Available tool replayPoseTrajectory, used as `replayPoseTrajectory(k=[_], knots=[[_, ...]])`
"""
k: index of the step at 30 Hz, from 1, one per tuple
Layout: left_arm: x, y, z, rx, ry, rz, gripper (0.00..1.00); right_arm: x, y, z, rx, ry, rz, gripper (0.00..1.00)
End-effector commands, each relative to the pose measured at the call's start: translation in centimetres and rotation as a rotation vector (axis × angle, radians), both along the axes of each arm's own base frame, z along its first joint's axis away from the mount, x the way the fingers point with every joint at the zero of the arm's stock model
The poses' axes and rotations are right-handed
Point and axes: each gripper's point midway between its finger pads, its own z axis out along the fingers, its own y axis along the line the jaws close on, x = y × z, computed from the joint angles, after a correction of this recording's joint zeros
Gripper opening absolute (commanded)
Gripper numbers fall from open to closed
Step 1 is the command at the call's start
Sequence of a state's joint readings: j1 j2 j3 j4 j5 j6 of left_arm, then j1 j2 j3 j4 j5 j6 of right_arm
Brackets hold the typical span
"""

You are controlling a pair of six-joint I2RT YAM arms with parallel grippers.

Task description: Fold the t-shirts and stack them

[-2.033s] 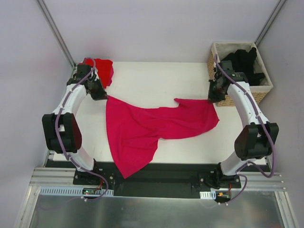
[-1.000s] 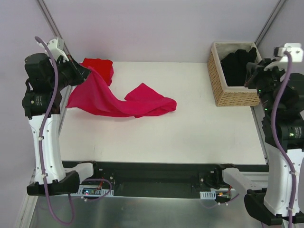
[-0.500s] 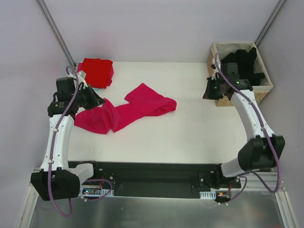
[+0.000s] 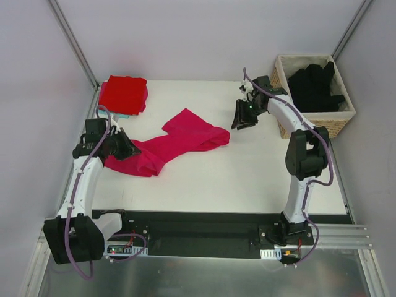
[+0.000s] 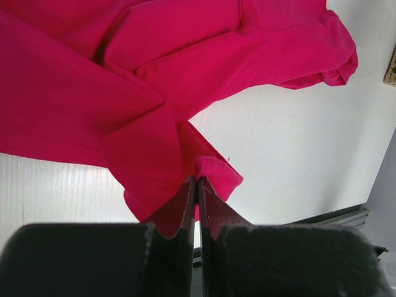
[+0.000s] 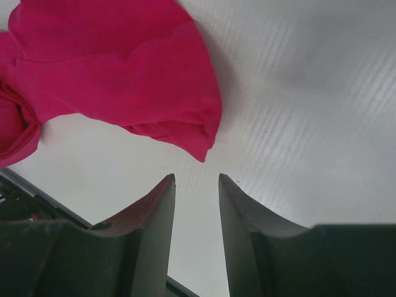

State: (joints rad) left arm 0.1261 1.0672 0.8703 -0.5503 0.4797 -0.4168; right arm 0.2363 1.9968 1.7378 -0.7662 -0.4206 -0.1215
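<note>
A magenta-pink t-shirt (image 4: 176, 141) lies crumpled in a long band across the left middle of the white table (image 4: 247, 173). My left gripper (image 4: 125, 148) is raised at the shirt's left end, shut on a pinch of its cloth (image 5: 207, 170). My right gripper (image 4: 239, 117) hovers just right of the shirt's right end, its jaws open with nothing between them; the nearest fold (image 6: 198, 139) lies just ahead of the fingertips. A brighter red t-shirt (image 4: 125, 93) lies folded at the back left corner. Black t-shirts (image 4: 315, 86) fill the basket.
The woven wicker basket (image 4: 291, 127) stands at the back right corner, close behind my right arm. A black rail (image 4: 198, 226) runs along the table's near edge between the arm bases. Bare white table lies right of the magenta shirt.
My left gripper has moved from the back left toward the table's near edge, dragging the magenta shirt's end with it. My right gripper moved from the basket toward the shirt and opened.
</note>
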Motion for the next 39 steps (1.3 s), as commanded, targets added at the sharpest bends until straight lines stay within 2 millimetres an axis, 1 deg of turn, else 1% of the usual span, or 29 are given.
replayPoseTrajectory(k=[1, 2, 4, 7, 11, 13, 16, 20, 29, 31, 35, 38, 39], knots=[[1.4, 0.6, 0.3, 0.013, -0.02, 0.022, 0.0, 0.4, 1.9, 0.2, 0.077, 0.022, 0.019, 0.41], [1.5, 0.6, 0.0, 0.014, -0.011, 0.019, 0.0, 0.3, 2.0, -0.2, 0.077, 0.034, 0.019, 0.41], [1.7, 0.6, 0.1, 0.01, -0.012, 0.013, 0.0, 0.0, 1.9, -1.0, 0.072, 0.058, 0.017, 0.43], [1.9, 0.5, 0.1, 0.009, -0.007, 0.008, 0.0, -0.4, 1.7, -1.4, 0.066, 0.069, 0.02, 0.43], [2.2, 0.3, 0.9, 0.001, -0.031, -0.005, 0.0, -0.4, 1.6, -1.6, 0.058, 0.069, 0.015, 0.43], [2.3, 0.3, 1.4, -0.002, -0.043, -0.006, 0.0, -0.1, 1.8, -1.7, 0.071, 0.07, 0.006, 0.43], [2.3, 0.2, 2.0, -0.002, -0.059, -0.012, 0.0, 0.4, 2.3, -2.4, 0.095, 0.078, -0.006, 0.43], [2.2, 0.0, 2.2, -0.008, -0.059, -0.028, 0.0, 0.2, 3.0, -3.5, 0.097, 0.101, -0.006, 0.43], [1.6, -0.2, 2.8, -0.008, -0.062, -0.042, 0.0, -0.2, 3.4, -5.4, 0.078, 0.155, -0.021, 0.42], [1.6, -0.2, 3.0, -0.006, -0.067, -0.041, 0.0, -0.1, 3.7, -5.4, 0.088, 0.159, -0.018, 0.4], [1.8, -0.1, 3.6, -0.003, -0.081, -0.041, 0.0, -0.2, 4.3, -6.2, 0.089, 0.183, -0.012, 0.35], [1.7, -0.1, 3.9, -0.004, -0.087, -0.041, 0.0, -0.2, 4.7, -6.2, 0.092, 0.183, -0.001, 0.25], [1.7, -0.1, 4.0, -0.004, -0.089, -0.041, 0.0, -0.2, 4.8, -6.1, 0.094, 0.181, 0.0, 0.19]])
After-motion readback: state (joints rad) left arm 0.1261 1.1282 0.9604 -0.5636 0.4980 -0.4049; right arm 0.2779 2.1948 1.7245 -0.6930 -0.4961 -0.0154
